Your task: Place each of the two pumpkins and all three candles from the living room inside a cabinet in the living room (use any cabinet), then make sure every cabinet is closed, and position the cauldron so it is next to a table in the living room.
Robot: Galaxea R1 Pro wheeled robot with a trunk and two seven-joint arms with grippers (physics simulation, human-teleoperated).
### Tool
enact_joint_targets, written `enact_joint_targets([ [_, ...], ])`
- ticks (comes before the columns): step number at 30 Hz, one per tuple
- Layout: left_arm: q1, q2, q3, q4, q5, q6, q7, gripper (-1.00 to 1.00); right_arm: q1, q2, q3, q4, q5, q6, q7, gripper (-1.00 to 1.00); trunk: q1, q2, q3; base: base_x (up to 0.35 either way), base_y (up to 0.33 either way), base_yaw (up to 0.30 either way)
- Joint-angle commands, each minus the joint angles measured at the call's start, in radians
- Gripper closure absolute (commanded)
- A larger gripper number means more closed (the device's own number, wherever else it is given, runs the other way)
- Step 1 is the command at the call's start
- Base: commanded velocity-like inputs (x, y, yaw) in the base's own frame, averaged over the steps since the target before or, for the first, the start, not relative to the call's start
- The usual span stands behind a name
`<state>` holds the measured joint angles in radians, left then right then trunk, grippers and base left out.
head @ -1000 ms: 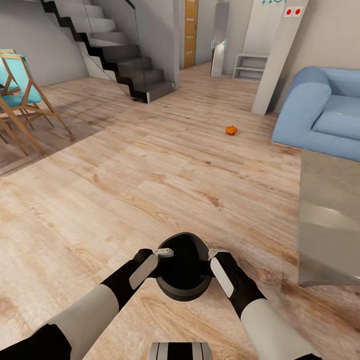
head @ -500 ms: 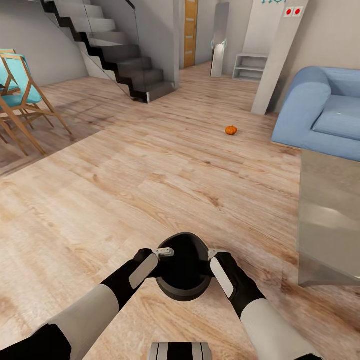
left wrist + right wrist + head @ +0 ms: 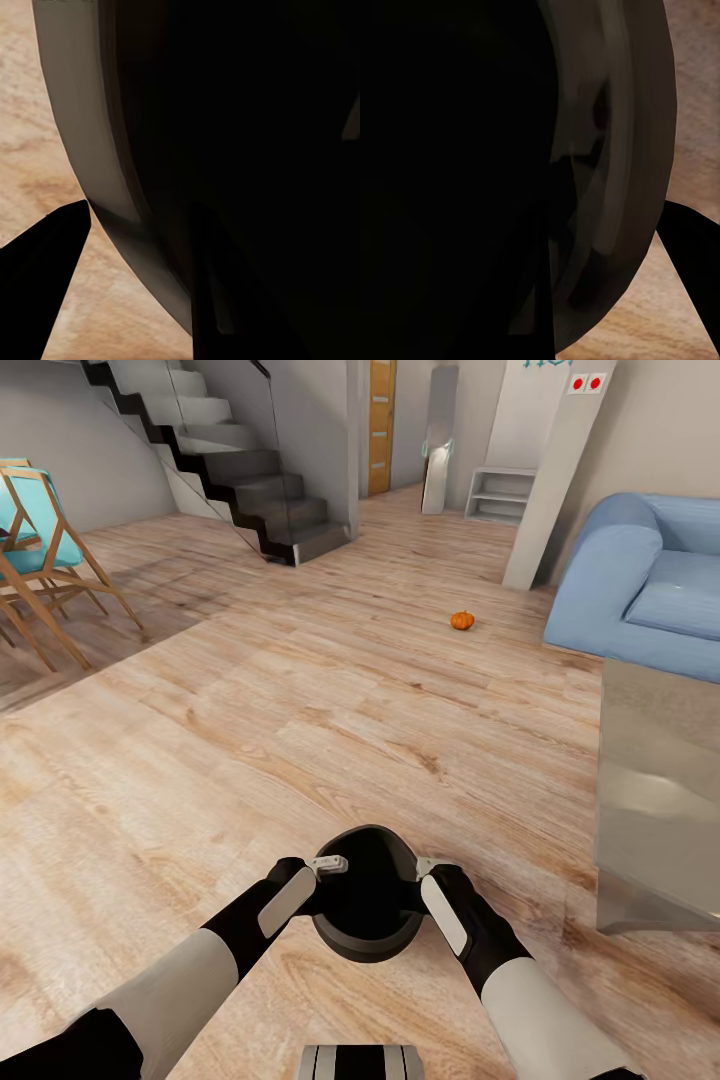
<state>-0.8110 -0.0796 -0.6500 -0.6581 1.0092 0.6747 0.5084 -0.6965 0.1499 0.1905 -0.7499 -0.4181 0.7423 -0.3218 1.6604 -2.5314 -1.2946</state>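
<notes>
I hold the squat black wide-mouthed cauldron (image 3: 366, 895) by its stiff rim, left gripper (image 3: 328, 865) and right gripper (image 3: 428, 868) clamped opposite; likely heavy, slippery.

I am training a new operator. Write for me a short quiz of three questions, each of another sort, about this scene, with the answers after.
1. True or false: the pumpkin lies on the wooden floor, apart from the blue sofa.
2. What do the left gripper and the right gripper hold between them? A) a candle B) the cauldron C) a chair
3. Fill in: the grey table stands on the robot's ___ side.

Key: 1 true; 2 B; 3 right.
</notes>
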Motion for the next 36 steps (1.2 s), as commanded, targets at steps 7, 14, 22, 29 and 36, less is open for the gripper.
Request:
enact_joint_targets([
  [7,-0.001,0.001,-0.005,-0.001,-0.02,0.014,0.017,1.0,0.0,-0.001,0.001,0.017,-0.016,-0.009,-0.008,1.0,0.0,0.0,-0.001,0.0,0.0,0.0],
  [14,0.0,0.002,-0.004,-0.001,-0.019,0.015,0.016,1.0,0.0,-0.001,0.001,0.017,-0.016,-0.009,-0.009,1.0,-0.001,0.0,0.007,0.0,0.0,0.0],
  [22,0.0,0.002,0.002,0.0,-0.019,0.026,0.014,1.0,0.0,-0.001,0.001,0.017,-0.016,-0.009,-0.009,1.0,-0.004,0.002,0.038,0.0,0.0,0.0],
  [29,0.0,0.003,0.008,0.0,-0.019,0.03,0.007,1.0,0.0,-0.001,0.001,0.016,-0.017,-0.01,-0.008,1.0,-0.007,0.004,0.065,-0.015,0.0,0.0],
  [36,0.0,0.003,0.01,0.001,-0.017,0.031,0.006,1.0,0.0,-0.001,0.002,0.014,-0.023,-0.009,-0.005,1.0,-0.01,0.006,0.092,-0.052,0.006,0.0],
])
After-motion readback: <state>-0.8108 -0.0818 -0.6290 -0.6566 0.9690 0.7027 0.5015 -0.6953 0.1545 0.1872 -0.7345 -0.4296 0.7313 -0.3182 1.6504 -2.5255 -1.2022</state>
